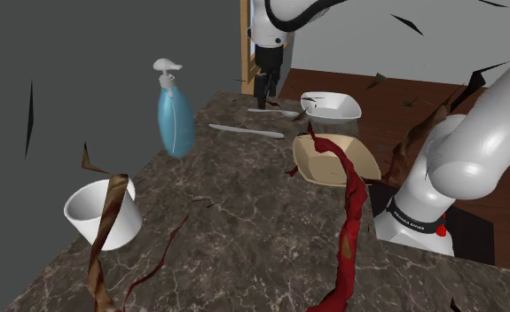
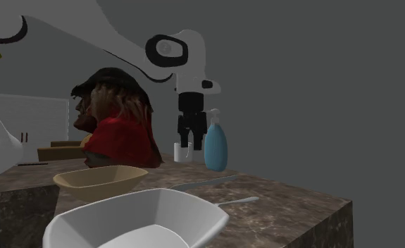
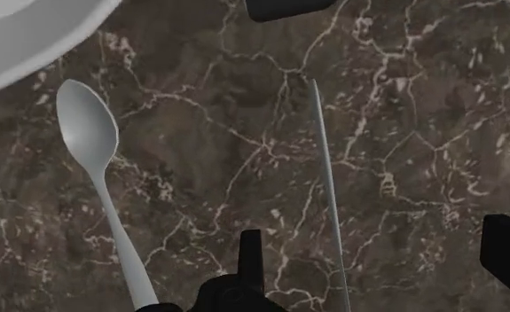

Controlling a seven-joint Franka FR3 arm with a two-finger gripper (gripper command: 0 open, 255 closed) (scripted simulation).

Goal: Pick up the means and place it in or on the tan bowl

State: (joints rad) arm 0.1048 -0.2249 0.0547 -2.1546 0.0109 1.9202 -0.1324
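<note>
A grey spoon (image 1: 278,113) (image 3: 93,159) lies on the dark marble counter (image 1: 244,222) beside a white bowl (image 1: 333,106) (image 3: 22,35). A thin grey knife (image 1: 246,131) (image 3: 326,168) lies parallel to it, farther from that bowl. My black gripper (image 1: 263,91) (image 2: 191,143) (image 3: 381,257) hovers open above the counter's far end. The knife runs between the fingers, closer to one of them, and neither finger touches it. The spoon lies outside the fingers. The tan bowl (image 1: 335,161) (image 2: 98,180) stands nearer the stand and holds nothing.
A blue soap bottle (image 1: 175,115) (image 2: 216,148) stands at the shoulder view's left, a white cup (image 1: 102,213) nearer the front. A red and brown ribbon-like figure (image 1: 350,222) (image 2: 116,127) rises beside the tan bowl. The counter's edge is close behind the gripper.
</note>
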